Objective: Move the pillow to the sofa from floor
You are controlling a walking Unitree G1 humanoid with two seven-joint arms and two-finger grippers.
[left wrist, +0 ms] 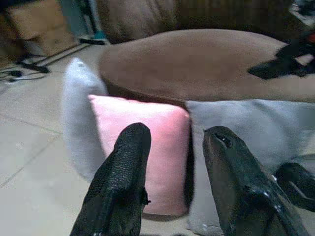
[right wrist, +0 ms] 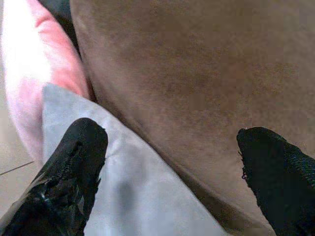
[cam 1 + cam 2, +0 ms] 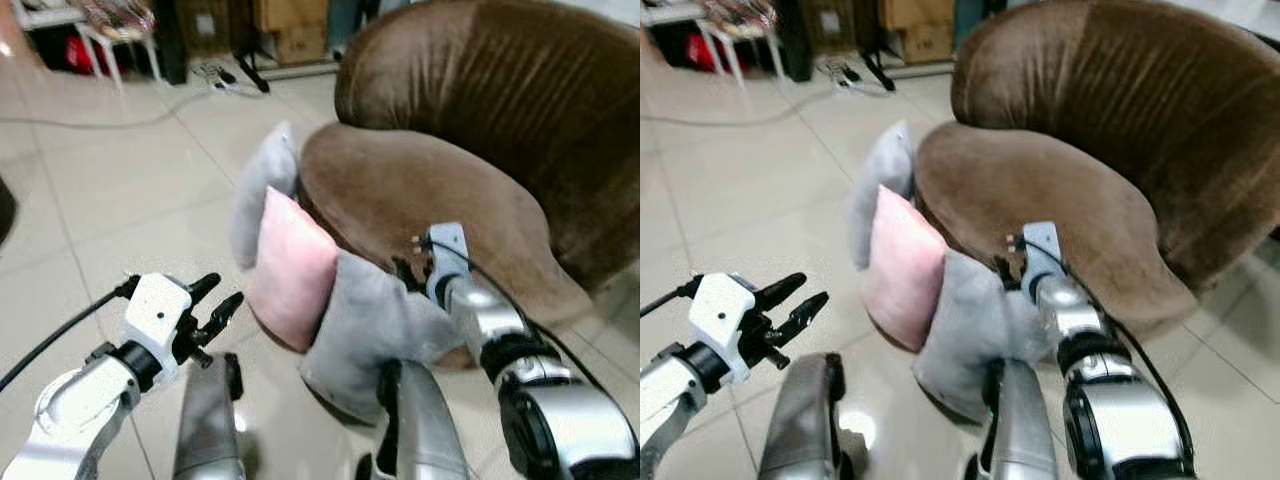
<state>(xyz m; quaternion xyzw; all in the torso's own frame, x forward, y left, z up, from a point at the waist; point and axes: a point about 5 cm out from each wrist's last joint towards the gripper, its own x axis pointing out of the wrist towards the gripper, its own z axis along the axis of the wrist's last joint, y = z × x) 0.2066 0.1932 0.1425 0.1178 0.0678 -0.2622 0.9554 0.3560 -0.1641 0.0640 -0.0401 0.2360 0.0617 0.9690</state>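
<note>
Three pillows stand on edge on the floor, leaning against the front of the brown sofa: a grey pillow farthest, a pink pillow in the middle, and a second grey pillow nearest me. My left gripper hovers open over the floor, left of the pink pillow and pointing at it, a short way off. My right gripper is open wide above the near grey pillow's top edge, where it meets the sofa seat, with nothing held.
Pale tiled floor spreads to the left. A white stool, cardboard boxes and cables sit at the far back. My own legs show at the bottom.
</note>
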